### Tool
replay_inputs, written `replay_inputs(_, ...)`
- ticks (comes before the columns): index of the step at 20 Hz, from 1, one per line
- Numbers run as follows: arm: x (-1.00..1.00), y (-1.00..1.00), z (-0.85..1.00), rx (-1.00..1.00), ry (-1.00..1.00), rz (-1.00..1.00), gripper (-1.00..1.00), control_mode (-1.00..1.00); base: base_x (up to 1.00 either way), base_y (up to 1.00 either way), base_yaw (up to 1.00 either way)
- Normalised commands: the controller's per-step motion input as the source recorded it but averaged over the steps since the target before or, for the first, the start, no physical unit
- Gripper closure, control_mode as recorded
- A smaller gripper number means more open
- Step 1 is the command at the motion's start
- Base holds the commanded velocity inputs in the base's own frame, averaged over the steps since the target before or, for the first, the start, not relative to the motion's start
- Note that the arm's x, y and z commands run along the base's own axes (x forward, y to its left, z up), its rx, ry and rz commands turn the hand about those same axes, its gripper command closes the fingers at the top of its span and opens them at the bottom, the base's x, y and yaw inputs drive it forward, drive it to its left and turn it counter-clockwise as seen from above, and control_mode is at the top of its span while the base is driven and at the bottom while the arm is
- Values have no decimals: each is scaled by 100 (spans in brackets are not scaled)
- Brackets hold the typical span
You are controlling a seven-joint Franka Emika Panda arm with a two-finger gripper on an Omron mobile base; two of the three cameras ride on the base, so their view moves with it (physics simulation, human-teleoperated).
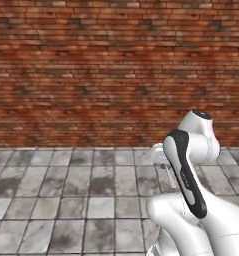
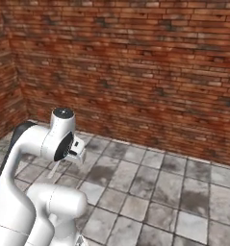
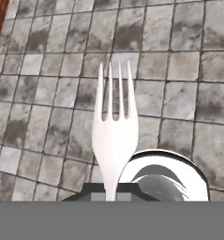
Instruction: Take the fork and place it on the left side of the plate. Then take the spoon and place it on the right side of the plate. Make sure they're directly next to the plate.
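A white fork (image 3: pixel 114 136) stands in the middle of the hand view, tines pointing up the picture, over grey floor tiles. My gripper (image 3: pixel 111 192) is shut on its handle just below the head. In the left base view the gripper (image 1: pixel 160 154) sits in front of my folded arm, with the fork (image 1: pixel 169 176) as a thin pale streak below it. The right base view has the gripper (image 2: pixel 74 153) beside my upper arm and the fork (image 2: pixel 54 169) slanting down to the left. The plate and the spoon are out of view.
A red brick wall (image 1: pixel 116 70) closes the far side. Grey stone floor tiles (image 1: pixel 66 195) stretch in front of the base. In the right base view a second brick wall (image 2: pixel 3 86) meets it in a corner on the left.
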Motion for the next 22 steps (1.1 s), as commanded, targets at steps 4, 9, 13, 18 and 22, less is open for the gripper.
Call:
replay_inputs(4,0,0,0,0,0,0,100,100,80,-24,-40)
replay_inputs(9,0,0,0,0,0,0,100,100,81,-21,-39)
replay_inputs(13,0,0,0,0,0,0,100,100,78,-22,-39)
replay_inputs(18,0,0,0,0,0,0,100,100,65,-28,-43)
replay_inputs(22,0,0,0,0,0,0,100,100,52,-33,-48)
